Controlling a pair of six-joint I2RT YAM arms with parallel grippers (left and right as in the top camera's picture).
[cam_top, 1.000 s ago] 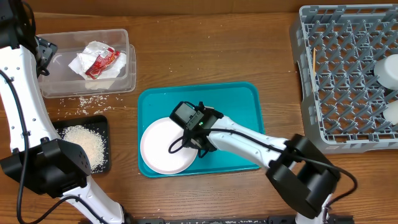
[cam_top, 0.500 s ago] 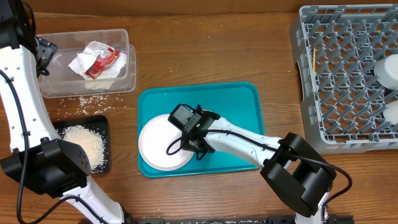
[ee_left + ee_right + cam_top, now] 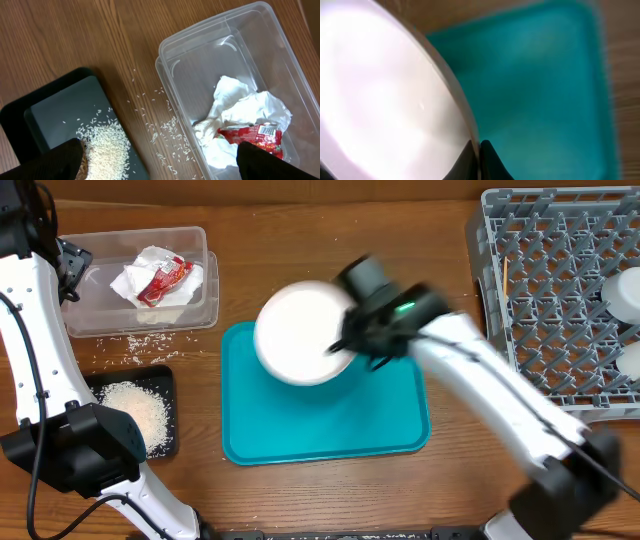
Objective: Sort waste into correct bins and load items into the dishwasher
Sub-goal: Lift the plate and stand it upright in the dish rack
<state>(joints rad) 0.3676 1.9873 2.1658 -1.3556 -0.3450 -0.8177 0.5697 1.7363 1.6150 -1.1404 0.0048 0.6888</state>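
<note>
My right gripper (image 3: 345, 340) is shut on the rim of the large white plate (image 3: 300, 332) and holds it raised above the far edge of the teal tray (image 3: 330, 415); in the right wrist view the fingers (image 3: 479, 150) pinch the plate (image 3: 380, 100) edge. My left gripper (image 3: 159, 160) is open and empty, high above the clear tub (image 3: 235, 75) and the black tray (image 3: 55, 120). The tub (image 3: 140, 280) holds white napkins (image 3: 150, 275) and the red wrapper (image 3: 165, 278). Rice (image 3: 140, 415) lies heaped on the black tray (image 3: 165, 380). The grey rack (image 3: 560, 300) stands at the right.
Loose rice grains (image 3: 135, 343) are scattered on the wood between tub and black tray. White dishes (image 3: 625, 295) sit at the rack's right edge and a thin wooden stick (image 3: 506, 275) at its left. The left arm (image 3: 40, 330) runs along the table's left side.
My right gripper has lifted the large white plate off the teal tray and swung it up and toward the far right. The left arm has not moved.
</note>
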